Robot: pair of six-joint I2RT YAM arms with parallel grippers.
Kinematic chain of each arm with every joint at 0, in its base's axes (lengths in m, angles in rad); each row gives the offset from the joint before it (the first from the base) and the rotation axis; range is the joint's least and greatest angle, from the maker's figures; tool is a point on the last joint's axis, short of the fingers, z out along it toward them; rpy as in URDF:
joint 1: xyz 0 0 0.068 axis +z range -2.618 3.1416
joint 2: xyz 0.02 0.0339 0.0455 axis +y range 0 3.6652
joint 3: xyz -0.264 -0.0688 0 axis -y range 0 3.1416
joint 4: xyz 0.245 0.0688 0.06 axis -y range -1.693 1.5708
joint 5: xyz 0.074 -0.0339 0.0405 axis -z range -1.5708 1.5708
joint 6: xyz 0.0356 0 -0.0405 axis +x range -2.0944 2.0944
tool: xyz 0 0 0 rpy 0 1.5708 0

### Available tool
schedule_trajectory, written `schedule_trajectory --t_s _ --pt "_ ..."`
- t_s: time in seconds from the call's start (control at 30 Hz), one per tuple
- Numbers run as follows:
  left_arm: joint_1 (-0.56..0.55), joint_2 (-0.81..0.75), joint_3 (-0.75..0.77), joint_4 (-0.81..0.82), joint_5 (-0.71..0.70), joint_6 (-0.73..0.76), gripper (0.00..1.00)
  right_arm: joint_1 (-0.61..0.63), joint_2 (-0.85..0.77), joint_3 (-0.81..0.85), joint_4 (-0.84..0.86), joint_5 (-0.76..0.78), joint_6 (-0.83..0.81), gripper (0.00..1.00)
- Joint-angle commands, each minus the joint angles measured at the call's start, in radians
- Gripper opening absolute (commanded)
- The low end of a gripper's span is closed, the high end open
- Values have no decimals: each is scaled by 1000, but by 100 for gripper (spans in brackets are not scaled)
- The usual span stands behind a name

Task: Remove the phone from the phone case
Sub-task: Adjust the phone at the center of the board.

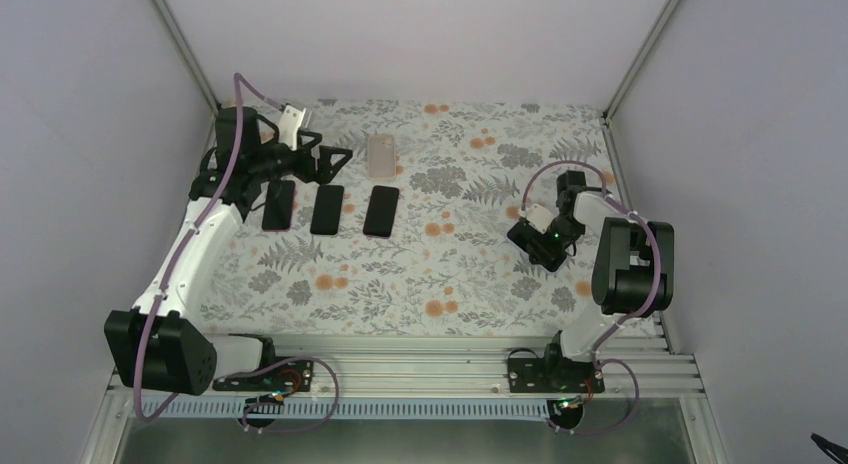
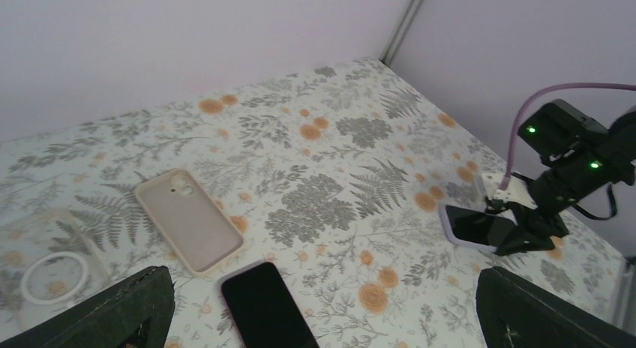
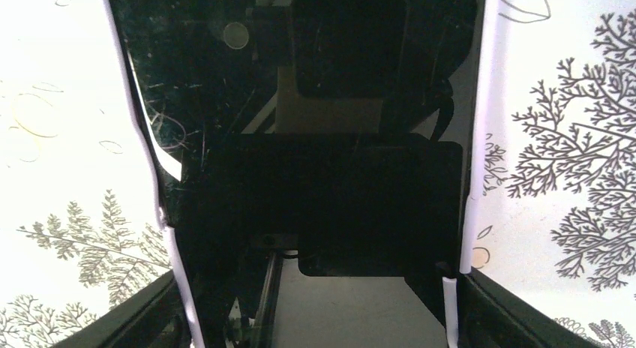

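Observation:
A phone [image 3: 300, 100] with a black screen sits in a pale lavender phone case [image 3: 487, 100]. It fills the right wrist view. My right gripper [image 3: 322, 310] has a finger against each long edge of the case and is shut on it. From the left wrist view, the cased phone [image 2: 476, 228] is tilted just above the floral cloth at the right, in the right gripper [image 2: 525, 228]. From above, the right gripper [image 1: 540, 246] covers it. My left gripper [image 1: 330, 154] hovers at the far left, open and empty, with its fingers wide apart [image 2: 326, 288].
Three black phones [image 1: 279, 204] [image 1: 327, 209] [image 1: 381, 210] lie in a row under the left gripper. An empty beige case [image 1: 381, 155] [image 2: 189, 219] lies behind them. A clear case with a white ring [image 2: 49, 269] lies at the left. Walls close the back and sides.

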Motion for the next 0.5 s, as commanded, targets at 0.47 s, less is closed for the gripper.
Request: schedule_trajectory --t_s 0.47 --pt "26 -69 -109 83 -26 -87 100 87 -93 146 -24 -117 138 47"
